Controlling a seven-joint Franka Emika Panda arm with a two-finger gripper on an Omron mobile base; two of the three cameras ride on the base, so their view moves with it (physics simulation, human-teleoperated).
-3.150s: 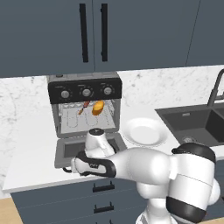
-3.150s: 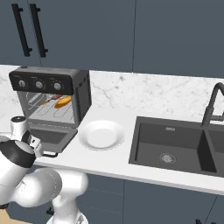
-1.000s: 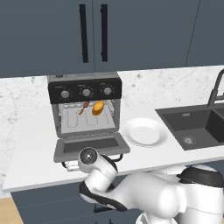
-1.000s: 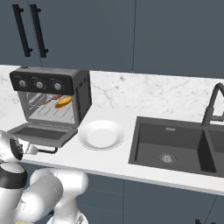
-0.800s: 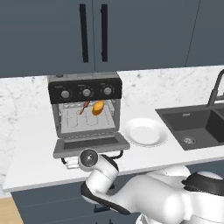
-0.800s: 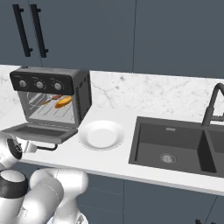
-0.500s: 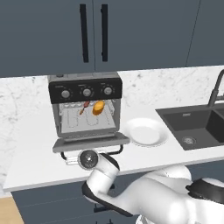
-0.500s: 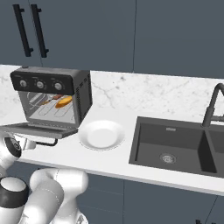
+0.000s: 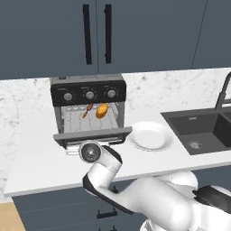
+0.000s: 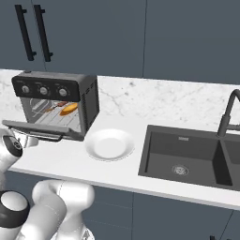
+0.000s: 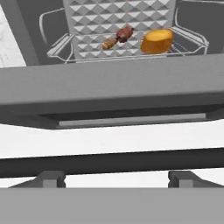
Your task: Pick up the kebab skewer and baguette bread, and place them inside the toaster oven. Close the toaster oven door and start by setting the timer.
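Kebab skewer (image 11: 118,36) and baguette bread (image 11: 157,40) rest on the rack; released fingers sit under the half-raised toaster oven door (image 9: 92,135), at its 6 o'clock, to push it shut

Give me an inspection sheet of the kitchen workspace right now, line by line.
Surface: white marble-look counter, sink basin set in on the right.
Job's things: kebab skewer and baguette bread lie side by side on the rack inside the toaster oven; toaster oven door partly raised, not closed.
Clutter: white plate beside the oven, nothing on it.
Grippers: gripper below the door's front edge, facing its black bar handle; jaws open, holding nothing.
Cables: nothing seen.
Surroundings: dark blue cabinets above, black faucet at the sink.
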